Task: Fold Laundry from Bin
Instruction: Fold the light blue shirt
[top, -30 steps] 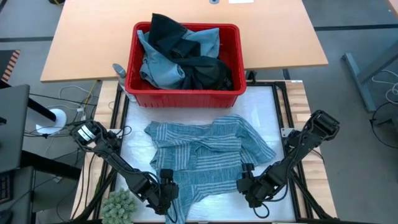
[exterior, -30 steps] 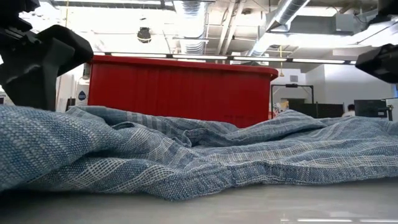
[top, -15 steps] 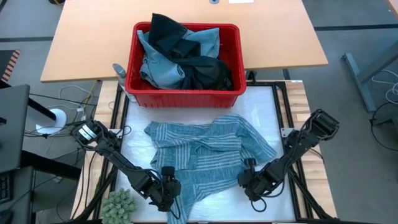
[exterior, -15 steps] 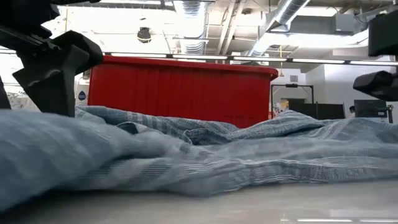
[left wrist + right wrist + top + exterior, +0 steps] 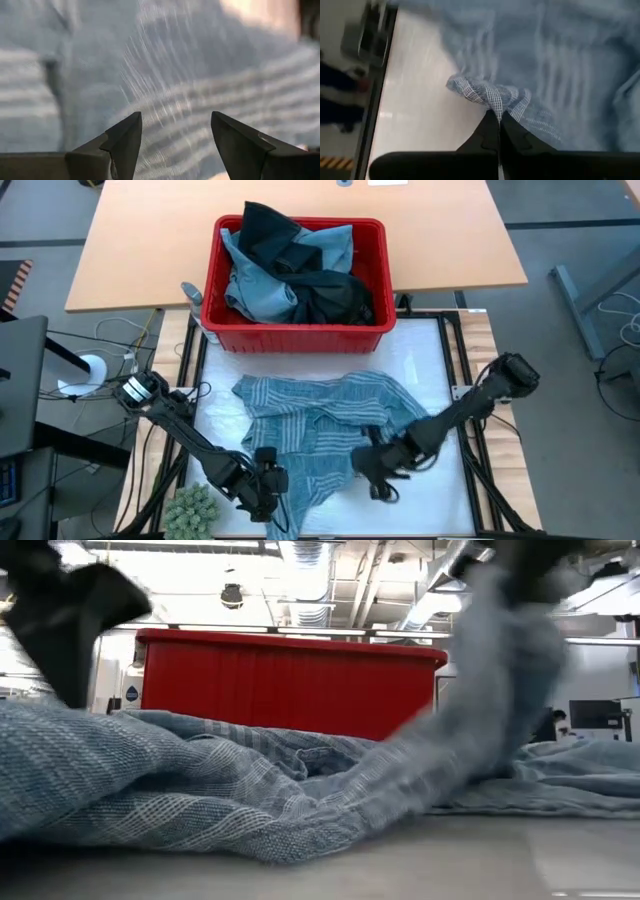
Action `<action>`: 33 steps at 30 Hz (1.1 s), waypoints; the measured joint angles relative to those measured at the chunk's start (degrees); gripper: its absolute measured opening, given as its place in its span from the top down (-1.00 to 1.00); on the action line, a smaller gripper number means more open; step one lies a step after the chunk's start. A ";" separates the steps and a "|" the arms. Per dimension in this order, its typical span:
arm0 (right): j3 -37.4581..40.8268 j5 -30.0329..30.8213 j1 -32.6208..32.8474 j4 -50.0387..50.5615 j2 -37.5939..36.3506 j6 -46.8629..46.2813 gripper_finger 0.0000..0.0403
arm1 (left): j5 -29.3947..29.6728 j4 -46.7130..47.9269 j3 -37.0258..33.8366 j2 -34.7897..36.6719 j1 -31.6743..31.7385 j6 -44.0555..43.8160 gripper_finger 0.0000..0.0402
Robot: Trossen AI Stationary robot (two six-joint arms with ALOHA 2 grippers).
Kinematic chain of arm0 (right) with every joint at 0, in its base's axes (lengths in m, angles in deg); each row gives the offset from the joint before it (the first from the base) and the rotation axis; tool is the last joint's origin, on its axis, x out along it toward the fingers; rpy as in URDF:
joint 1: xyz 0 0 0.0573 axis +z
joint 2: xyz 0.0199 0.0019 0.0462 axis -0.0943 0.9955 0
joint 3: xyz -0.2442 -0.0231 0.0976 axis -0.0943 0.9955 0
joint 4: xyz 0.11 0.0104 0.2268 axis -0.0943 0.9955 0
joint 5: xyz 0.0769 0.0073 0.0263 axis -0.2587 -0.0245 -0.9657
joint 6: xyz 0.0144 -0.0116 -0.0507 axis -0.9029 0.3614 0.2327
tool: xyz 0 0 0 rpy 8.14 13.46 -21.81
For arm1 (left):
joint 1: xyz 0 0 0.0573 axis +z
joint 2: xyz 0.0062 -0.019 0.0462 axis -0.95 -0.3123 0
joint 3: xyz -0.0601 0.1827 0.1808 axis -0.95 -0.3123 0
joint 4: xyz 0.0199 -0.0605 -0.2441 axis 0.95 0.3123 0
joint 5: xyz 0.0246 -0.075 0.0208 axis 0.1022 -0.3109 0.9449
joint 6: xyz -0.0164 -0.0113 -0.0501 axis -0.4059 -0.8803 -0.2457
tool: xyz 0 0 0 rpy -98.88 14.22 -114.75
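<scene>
Grey-blue striped cloth garment [image 5: 330, 425] lay spread on the white table mat [image 5: 425, 345], just in front of the red rectangular plastic bin [image 5: 296, 330] holding light blue and dark laundry [image 5: 295, 270]. Right gripper [image 5: 496, 131] was clenched on the garment's edge. Left gripper [image 5: 175, 137] sat released over its near-left corner.

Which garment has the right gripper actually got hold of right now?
The striped grey-blue garment spread on the table; the right gripper pinches its edge. The light blue garment and dark garment lie in the red bin.
</scene>
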 joint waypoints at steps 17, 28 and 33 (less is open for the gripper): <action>-4.66 -22.13 -20.12 -13.82 10.67 8.27 0.33 | 9.92 -5.35 -3.02 2.87 1.40 -2.94 -0.13; -9.97 -18.05 -18.42 3.00 2.45 8.86 -0.13 | 9.67 -6.80 -5.83 2.85 2.34 -5.36 -0.13; -10.10 -7.31 -7.92 7.03 0.93 9.66 -0.08 | 9.76 -6.60 -5.83 2.85 2.34 -4.98 -0.13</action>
